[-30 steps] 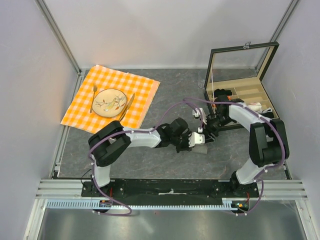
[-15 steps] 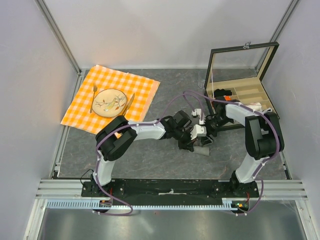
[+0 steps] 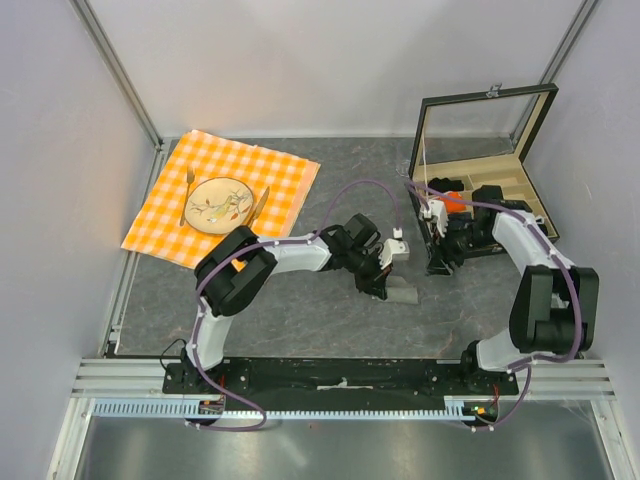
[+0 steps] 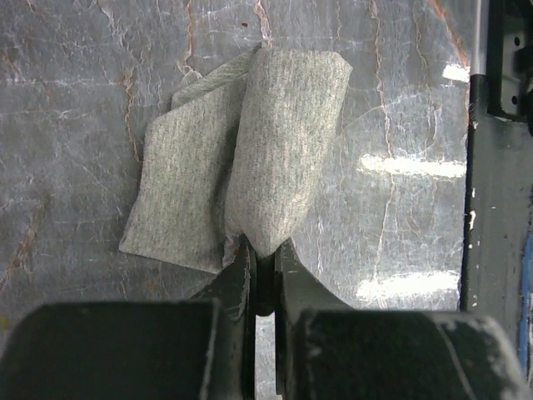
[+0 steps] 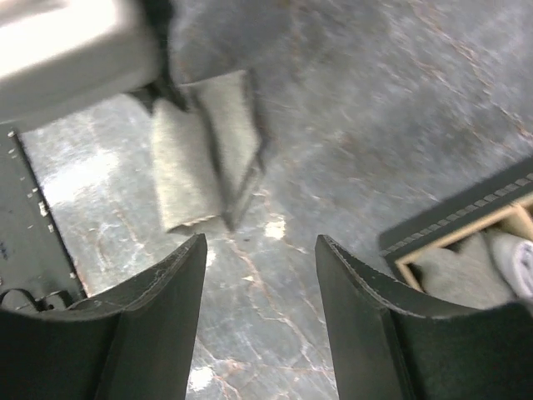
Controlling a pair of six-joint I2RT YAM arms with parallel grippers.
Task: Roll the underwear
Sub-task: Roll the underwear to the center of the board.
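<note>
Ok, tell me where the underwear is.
Top view: the underwear lies bundled right of centre on the table, pinched by the left gripper, left of the box.

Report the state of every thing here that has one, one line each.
underwear: folded into a thick bundle on the table, one end pinched.
left gripper: shut on the underwear.
right gripper: open, empty.
box lid: raised open.
checked cloth: spread flat under the plate.
</note>
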